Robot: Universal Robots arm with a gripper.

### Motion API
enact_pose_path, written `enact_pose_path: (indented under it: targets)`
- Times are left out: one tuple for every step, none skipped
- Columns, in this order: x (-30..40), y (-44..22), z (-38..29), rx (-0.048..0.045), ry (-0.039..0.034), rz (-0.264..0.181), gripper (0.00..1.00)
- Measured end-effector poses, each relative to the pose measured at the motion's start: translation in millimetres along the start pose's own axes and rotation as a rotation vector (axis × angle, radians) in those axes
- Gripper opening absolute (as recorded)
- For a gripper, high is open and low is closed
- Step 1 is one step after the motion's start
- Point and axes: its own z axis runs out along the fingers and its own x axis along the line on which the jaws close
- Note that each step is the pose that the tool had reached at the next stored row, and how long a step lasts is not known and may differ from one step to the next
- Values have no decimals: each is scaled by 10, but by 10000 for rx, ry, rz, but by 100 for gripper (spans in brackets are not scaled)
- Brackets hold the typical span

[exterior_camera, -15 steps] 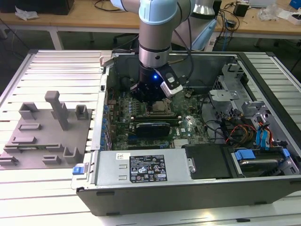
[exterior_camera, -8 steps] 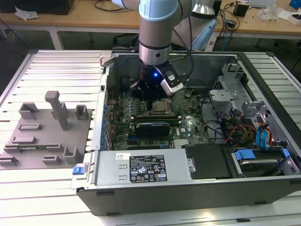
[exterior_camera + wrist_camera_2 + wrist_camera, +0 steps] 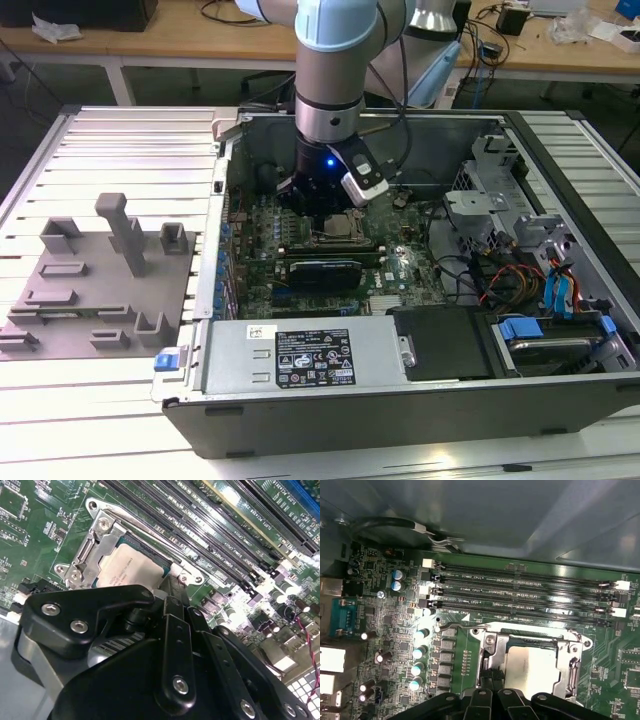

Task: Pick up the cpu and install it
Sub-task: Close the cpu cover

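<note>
The cpu (image 3: 131, 569) is a flat square chip with a silvery top. It lies inside the metal socket frame (image 3: 102, 530) on the green motherboard, and the first wrist view shows the cpu (image 3: 532, 666) from another side. My black gripper (image 3: 170, 584) is low over the socket, its tip at one edge of the chip. In the exterior view the gripper (image 3: 325, 205) reaches down into the open computer case, right above the socket (image 3: 340, 228). The gripper's body hides part of the chip in both wrist views.
Memory slots (image 3: 520, 592) run alongside the socket, with capacitors (image 3: 420, 652) on another side. The case holds a power supply (image 3: 305, 355), a drive cage (image 3: 490, 200) and cables (image 3: 500, 275). A grey fixture plate with blocks (image 3: 95, 290) lies at the exterior view's left.
</note>
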Motion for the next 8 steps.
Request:
enact_pose_path:
  targets:
    - [0,0,3,-11,-5,0,11]
    - [-1,1,6,-28,-11,0,11]
    - [-1,1,8,-46,-17,0,11]
    - [-1,1,9,-68,-24,0,11]
    - [-1,2,11,-82,-29,0,11]
    - [-1,2,12,-100,-36,0,11]
    - [0,2,13,-114,-41,0,11]
    - [-1,3,16,-143,-53,0,11]
